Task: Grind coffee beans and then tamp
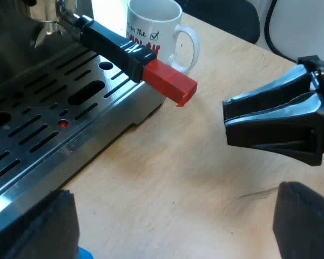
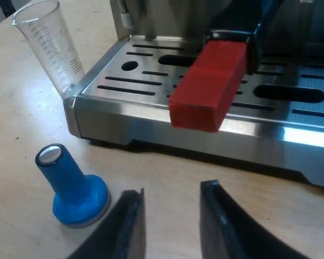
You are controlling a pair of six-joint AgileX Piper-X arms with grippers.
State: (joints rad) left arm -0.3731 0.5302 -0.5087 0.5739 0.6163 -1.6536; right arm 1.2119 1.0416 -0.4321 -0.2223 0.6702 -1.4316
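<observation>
The metal holder is locked into the espresso machine's front, and its dark handle [image 1: 110, 46] sticks out over the drip tray [image 1: 48, 129], ending in a red block [image 1: 170, 82]. My left gripper [image 1: 173, 226] is open, with bare tabletop between its wide-apart fingers, short of the tray's edge. My right gripper [image 1: 228, 122] hovers over the table a short way from the red end and points at it. In the right wrist view the right gripper [image 2: 170, 194] is open and holds nothing. The red end [image 2: 208, 86] hangs just beyond its fingertips. A blue tamper [image 2: 74, 189] stands upright on the table beside one right finger [image 2: 127, 226].
A white mug [image 1: 154, 29] with print stands on the table behind the red end. An empty measuring glass [image 2: 48, 46] stands against the corner of the drip tray [image 2: 151, 121]. Bare wooden tabletop [image 1: 178, 178] lies between the tray and the grippers.
</observation>
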